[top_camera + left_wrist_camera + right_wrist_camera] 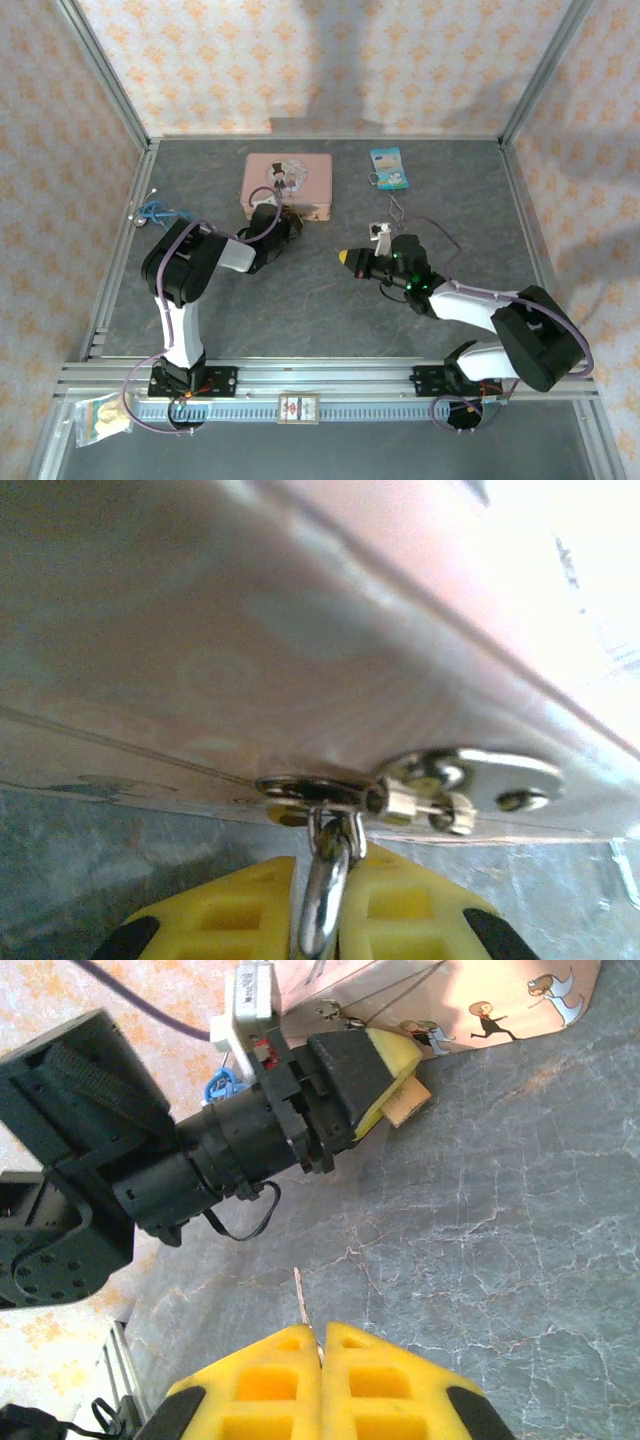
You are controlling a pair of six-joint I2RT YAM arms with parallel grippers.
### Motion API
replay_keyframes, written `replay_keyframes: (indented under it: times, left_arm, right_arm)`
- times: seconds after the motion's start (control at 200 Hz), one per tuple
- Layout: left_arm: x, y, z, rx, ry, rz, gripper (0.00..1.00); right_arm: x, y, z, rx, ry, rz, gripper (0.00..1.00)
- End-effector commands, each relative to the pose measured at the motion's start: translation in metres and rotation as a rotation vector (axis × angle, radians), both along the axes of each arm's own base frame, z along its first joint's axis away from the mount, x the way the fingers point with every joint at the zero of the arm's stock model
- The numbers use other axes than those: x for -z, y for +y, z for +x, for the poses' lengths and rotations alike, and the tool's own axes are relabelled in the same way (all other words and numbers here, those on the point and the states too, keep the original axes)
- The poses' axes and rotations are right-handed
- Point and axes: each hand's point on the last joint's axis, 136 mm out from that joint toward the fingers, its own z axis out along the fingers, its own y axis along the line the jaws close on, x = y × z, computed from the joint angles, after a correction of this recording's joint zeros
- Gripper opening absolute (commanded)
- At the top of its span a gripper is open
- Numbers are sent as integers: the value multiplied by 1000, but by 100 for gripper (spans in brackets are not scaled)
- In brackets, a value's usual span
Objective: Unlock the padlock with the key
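At the far left of the tabletop (300, 310), a small blue tangle of cord (155, 210) lay by the frame rail, well apart from the work.

The left end effector (283, 222) reached to the near edge of the pink tin (290, 178). From its wrist camera, I saw its yellow pads (240, 910) closed on the padlock, whose silver shackle (327, 880) rose between them and passed through the tin's metal hasp (470, 775). From the right wrist camera, the padlock (405, 1103) showed as a small brass-coloured block, pinched at the tip of that end effector and touching the tin's edge.

To the right, apart from the tin, the right end effector (347, 258) pointed left toward the lock. Its yellow pads (380, 1370) were pressed together on a thin metal sliver that stuck out ahead of them. I took this to be the key (301, 1295), though it was too slim to make out any teeth.

Further right, near the back wall, a blue tag (388, 168) lay unused.

I judged the step to be the approach: lock steadied, key held, not yet inserted. The next move called for bringing the key tip across the gap and lining it up with the keyway. I could not see the keyway, so I could not judge the alignment.
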Motion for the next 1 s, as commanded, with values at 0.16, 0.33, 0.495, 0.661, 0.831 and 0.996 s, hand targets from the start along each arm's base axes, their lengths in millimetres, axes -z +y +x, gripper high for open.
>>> replay_keyframes:
  times: [0.16, 0.33, 0.495, 0.661, 0.831, 0.996]
  left_arm:
    - [-55, -26, -28, 41, -30, -379, 0]
    - [-75, -36, -40, 48, -50, -536, 0]
    - [-88, -41, -49, 48, -69, -597, 0]
    - [-94, -43, -55, 49, -84, -599, 0]
    - [-103, -46, -58, 60, -102, -620, 0]
    - [-103, -52, -64, 79, -95, -628, 0]
  right_arm:
    - [5, 14, 11, 12, 87, 159, 0]
    - [6, 26, 12, -27, 121, 263, 0]
    - [4, 36, 14, -66, 144, 350, 0]
    - [6, 43, 15, -91, 153, 365, 0]
    - [14, 45, 15, -90, 172, 359, 0]
    - [14, 47, 17, -91, 173, 372, 0]
